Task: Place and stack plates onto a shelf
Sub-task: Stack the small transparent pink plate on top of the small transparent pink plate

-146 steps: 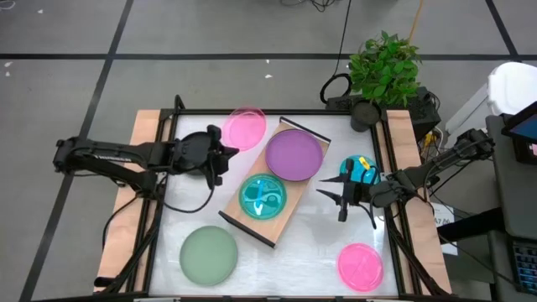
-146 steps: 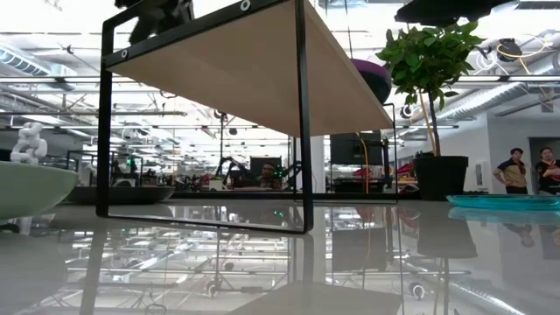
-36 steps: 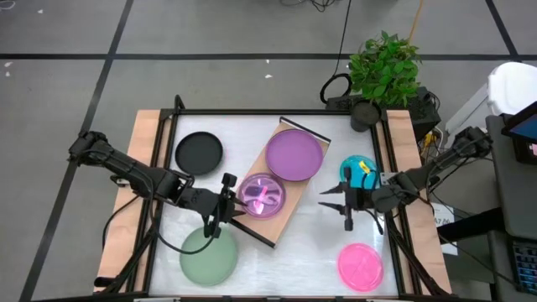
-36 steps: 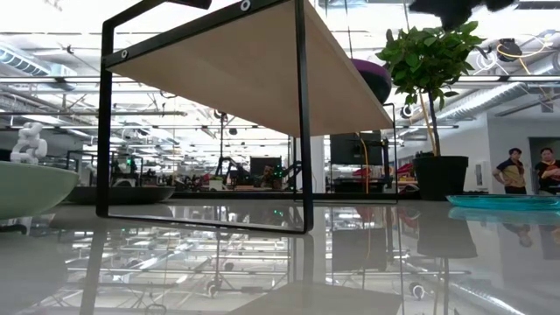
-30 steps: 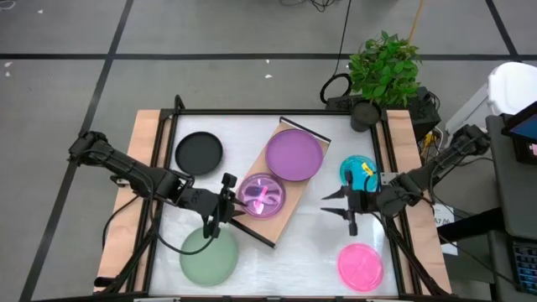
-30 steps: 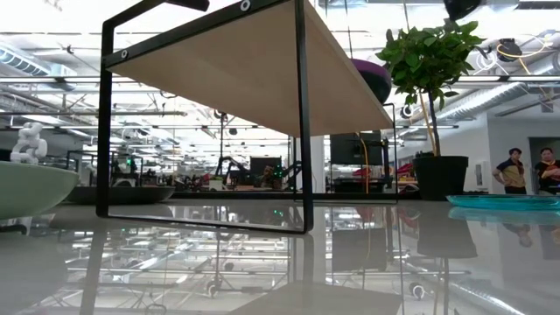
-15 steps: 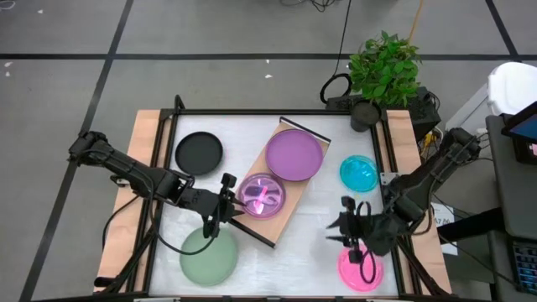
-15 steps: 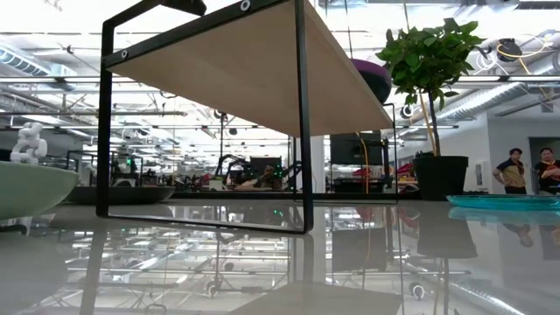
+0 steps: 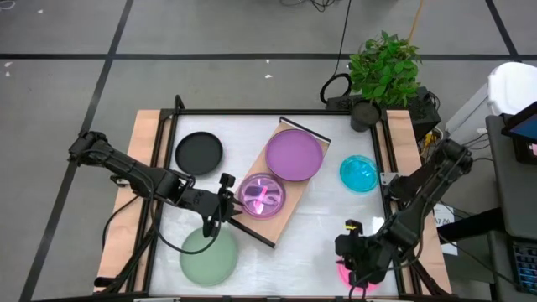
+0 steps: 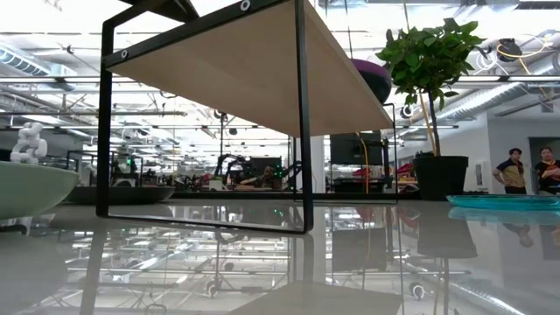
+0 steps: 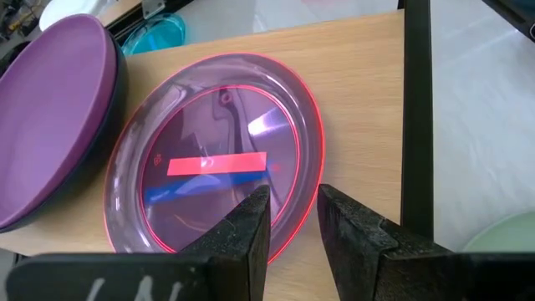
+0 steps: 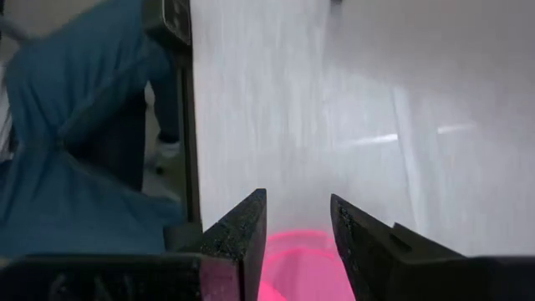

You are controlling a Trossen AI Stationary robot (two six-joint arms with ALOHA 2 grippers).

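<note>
Surface: white, framed, both arms over it. Shelf lies diagonally mid-surface, raised on black rails.

Plates. Pale green plate sits on the surface near the shelf's lower end. Purple plate sits on the shelf's far end, on top of a darker plate as the left wrist view shows it. Black plate is on the surface, left of the shelf. Pink translucent plate rests on the shelf's near end over a cyan one, edge close to the rail. Loose cyan plate lies right of the shelf. Pink plate is at the surface's lower right.

Right claw: fingers apart, poised over the pink plate's rim, nothing gripped yet. Left claw: fingers slightly apart, empty, just beside the stacked pink plate.

Risks as I judge them:
1. The thin rim on a slick surface may skate away when the right claw closes.
2. An edge-only grip may let the plate tilt and drop in transit.
3. The right arm's path to the shelf passes the cyan plate and may clip it.
4. The left claw may nudge the 2-plate stack toward the rail.
</note>
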